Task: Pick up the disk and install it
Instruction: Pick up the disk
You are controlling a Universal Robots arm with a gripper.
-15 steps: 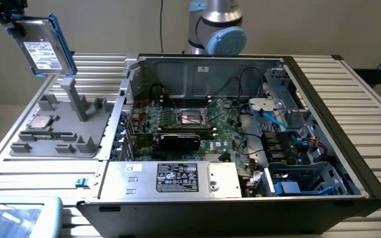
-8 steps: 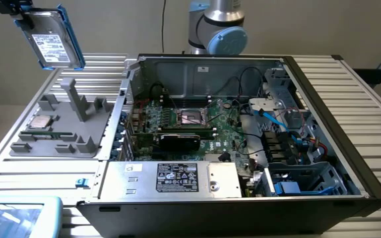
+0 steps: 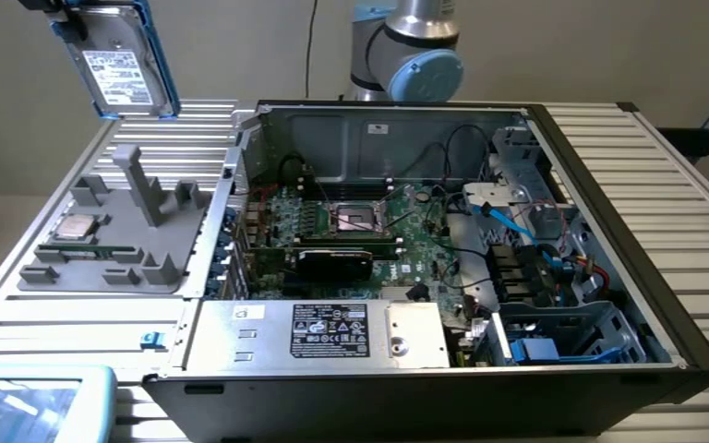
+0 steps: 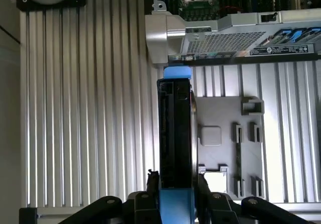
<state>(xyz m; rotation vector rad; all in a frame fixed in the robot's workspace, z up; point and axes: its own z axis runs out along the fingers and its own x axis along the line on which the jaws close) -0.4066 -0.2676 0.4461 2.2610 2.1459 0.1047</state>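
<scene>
While held high over the slatted table (image 3: 47, 323) | end effector (image 4: 175, 184) — clenched on the disk (image 3: 121, 65) | open computer case (image 3: 367, 148) nearby

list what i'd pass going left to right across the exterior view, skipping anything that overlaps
disk up in the air → CPU socket on the motherboard → drive cage

Ribbed metal table (image 3: 668, 189), plain beige wall (image 3: 237, 41)

Exterior looks down obliquely — wrist straight down; both see the tray (image 3: 133, 242) (image 4: 281, 158).
</scene>
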